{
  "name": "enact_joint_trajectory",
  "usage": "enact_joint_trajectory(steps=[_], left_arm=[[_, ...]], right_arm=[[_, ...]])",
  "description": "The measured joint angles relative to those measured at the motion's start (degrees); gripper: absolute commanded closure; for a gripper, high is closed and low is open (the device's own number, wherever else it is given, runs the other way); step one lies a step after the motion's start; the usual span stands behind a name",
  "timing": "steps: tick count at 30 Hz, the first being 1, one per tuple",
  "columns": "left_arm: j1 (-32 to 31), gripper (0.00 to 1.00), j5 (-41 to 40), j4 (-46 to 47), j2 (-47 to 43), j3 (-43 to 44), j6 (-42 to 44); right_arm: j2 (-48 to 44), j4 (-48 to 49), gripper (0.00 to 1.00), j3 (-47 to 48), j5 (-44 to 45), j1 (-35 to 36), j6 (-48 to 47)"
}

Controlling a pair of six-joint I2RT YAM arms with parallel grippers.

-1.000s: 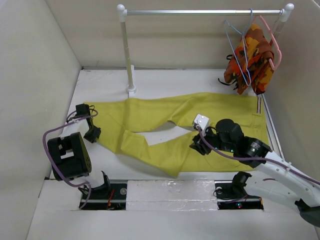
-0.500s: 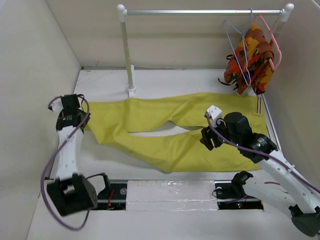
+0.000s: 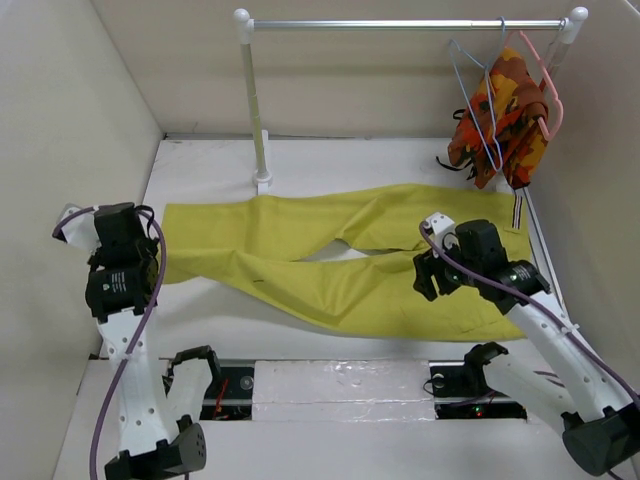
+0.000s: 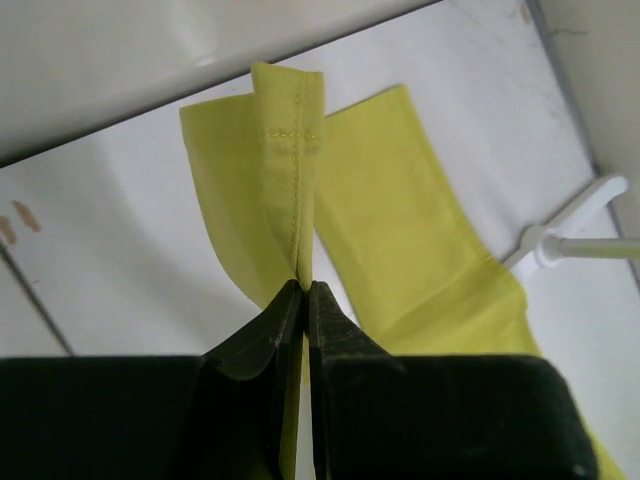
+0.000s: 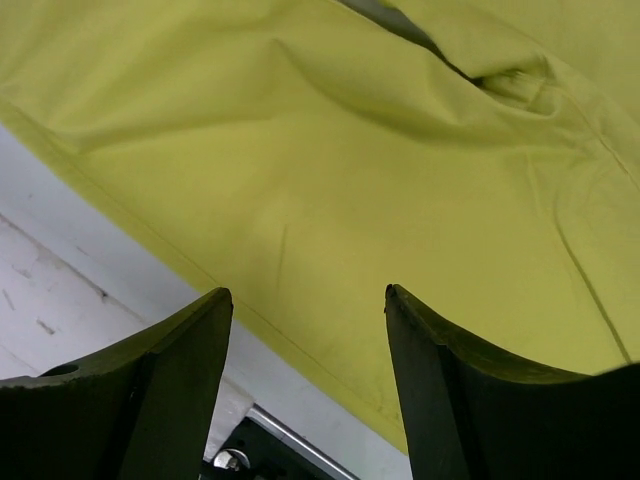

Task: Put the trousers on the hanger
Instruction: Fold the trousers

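The mustard trousers [image 3: 330, 250] lie flat across the table, legs to the left, with the striped waistband trim [image 3: 518, 210] at the right. My left gripper [image 3: 152, 268] is at the leg ends. In the left wrist view it [image 4: 303, 290] is shut on a folded leg hem [image 4: 290, 160], lifted off the table. My right gripper [image 3: 426, 278] hovers open and empty over the near leg near the seat. In the right wrist view its jaws [image 5: 307, 291] stand wide apart above the cloth [image 5: 330, 130]. The pale-blue wire hanger [image 3: 478, 100] hangs on the rail at the far right.
The rail [image 3: 400, 24] spans the back on a white post [image 3: 256, 110], whose foot shows in the left wrist view [image 4: 560, 235]. A pink hanger [image 3: 548, 85] carries an orange patterned garment [image 3: 505, 110] beside the blue one. Walls close in on left and right.
My left arm has swung left and up, drawing the leg hem with it, so the legs lie straighter. My right gripper has moved a little right, still open.
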Motion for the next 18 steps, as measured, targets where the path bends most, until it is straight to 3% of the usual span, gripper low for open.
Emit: enact_joint_trajectory(steps=[5, 10, 18], left_arm=[[-1.29, 1.00, -0.85, -4.48, -3.82, 0.31, 1.27], [-3.30, 1.00, 3.58, -1.25, -6.97, -1.07, 3.26], [-7.34, 1.00, 7.17, 7.45, -1.01, -2.56, 12.79]], right_arm=[[0.09, -0.52, 0.34, -1.86, 0.55, -7.41, -0.96], [0.61, -0.94, 0.37, -5.33, 1.14, -19.15, -0.22], [8.48, -1.97, 0.42, -6.08, 0.92, -45.68, 3.34]])
